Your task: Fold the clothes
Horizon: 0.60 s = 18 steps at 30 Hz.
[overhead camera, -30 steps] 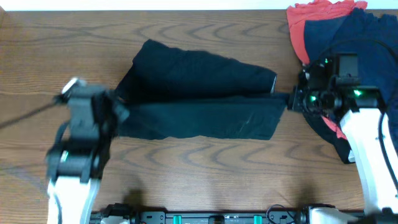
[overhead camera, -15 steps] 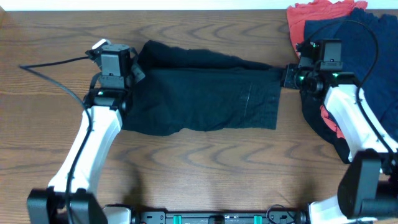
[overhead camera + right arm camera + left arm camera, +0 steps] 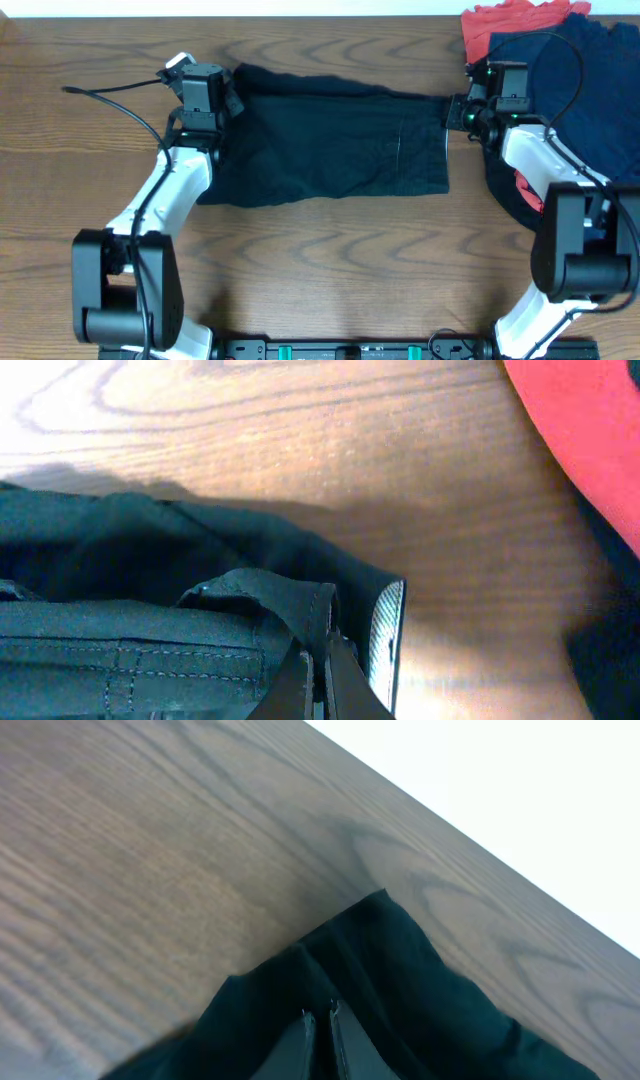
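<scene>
1. The black shorts (image 3: 330, 140) lie mid tabletop (image 3: 330, 260), doubled over toward the far edge. The left gripper (image 3: 320, 1018) is pressed together on the far-left corner, and the right gripper (image 3: 318, 652) on the far-right hem. Both are pinching cloth.
2. Risk: if they let go with the top layer off-square to the layer under it, the fold lands skewed.
3. Risk: soft fabric catches on a finger at release and drags the fold open.
4. Risk: the right arm sits just beside the red and navy pile (image 3: 560, 50). A wide pull-back could hook it.
</scene>
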Each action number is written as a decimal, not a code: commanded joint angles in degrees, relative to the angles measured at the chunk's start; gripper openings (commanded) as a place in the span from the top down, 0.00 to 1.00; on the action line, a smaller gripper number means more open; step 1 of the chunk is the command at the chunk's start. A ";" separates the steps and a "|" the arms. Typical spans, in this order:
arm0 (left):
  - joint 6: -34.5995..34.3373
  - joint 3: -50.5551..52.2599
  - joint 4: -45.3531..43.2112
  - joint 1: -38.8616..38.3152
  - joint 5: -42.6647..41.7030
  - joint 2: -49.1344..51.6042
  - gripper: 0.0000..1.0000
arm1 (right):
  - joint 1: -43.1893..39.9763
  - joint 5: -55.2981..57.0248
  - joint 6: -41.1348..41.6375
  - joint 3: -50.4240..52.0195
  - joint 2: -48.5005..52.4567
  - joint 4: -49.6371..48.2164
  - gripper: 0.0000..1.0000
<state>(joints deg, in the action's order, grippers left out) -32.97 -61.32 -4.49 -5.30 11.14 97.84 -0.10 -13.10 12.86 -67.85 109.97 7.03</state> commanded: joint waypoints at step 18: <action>5.86 -0.13 0.15 1.60 1.22 2.34 0.02 | -2.08 2.91 0.42 -3.17 0.04 -7.85 0.01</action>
<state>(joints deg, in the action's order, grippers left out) -30.89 -61.32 -4.93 -3.64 15.31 100.12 -2.20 -8.10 13.85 -69.06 112.95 -2.50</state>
